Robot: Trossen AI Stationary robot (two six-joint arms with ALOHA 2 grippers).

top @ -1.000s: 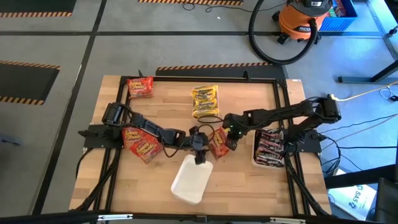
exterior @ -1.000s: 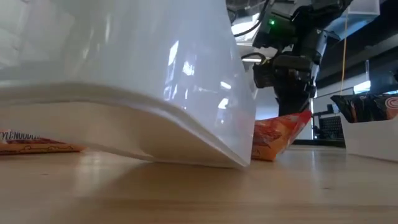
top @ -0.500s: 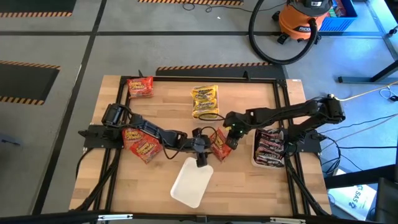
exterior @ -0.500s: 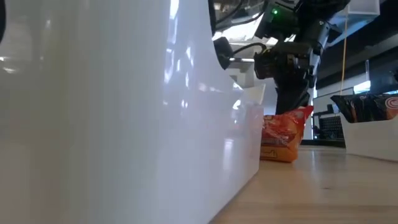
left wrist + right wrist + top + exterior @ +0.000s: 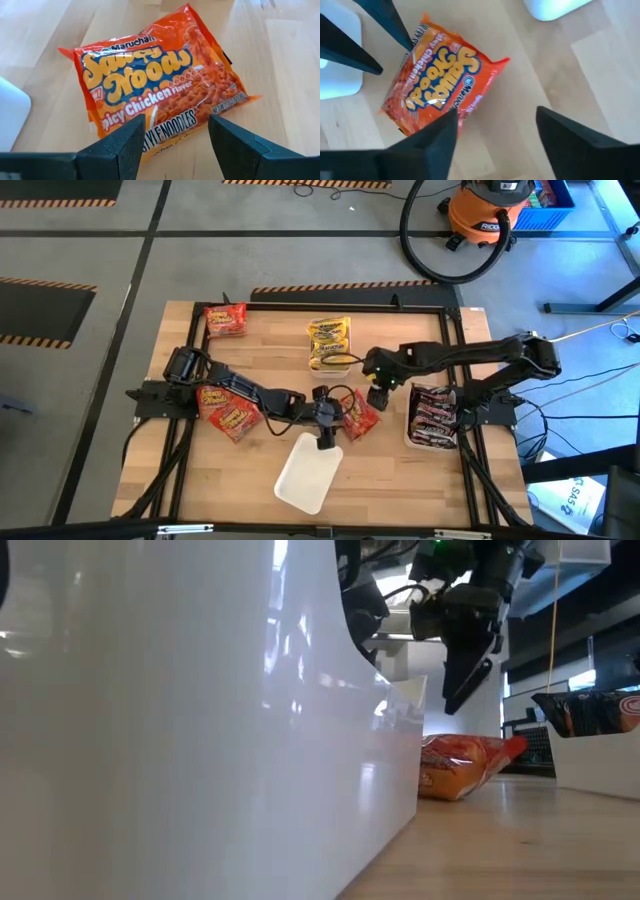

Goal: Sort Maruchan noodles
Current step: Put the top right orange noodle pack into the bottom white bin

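Note:
An orange-red Maruchan noodles packet [image 5: 360,416] lies flat on the wooden table [image 5: 400,480], near its middle. My right gripper [image 5: 378,394] hangs open just above it, touching nothing; the low view shows its fingers [image 5: 466,680] well clear of the packet [image 5: 468,764]. My left gripper [image 5: 338,420] stands open at the packet's left side. In the left wrist view its fingertips frame the packet [image 5: 160,85] without touching it. The right wrist view also shows the packet [image 5: 437,92], label up.
An empty white tray [image 5: 308,472] sits just near of the left gripper and fills the low view's left [image 5: 180,700]. Yellow packets [image 5: 330,342] lie at the far middle and red packets at the far left [image 5: 225,320] and left [image 5: 228,412]. Dark packets fill a tray [image 5: 434,418] on the right.
My right gripper has opened, let go of the orange-red packet and risen. The packet, which stood tilted on its edge under the fingers, has dropped flat onto the table. The white tray has shifted slightly toward the near edge.

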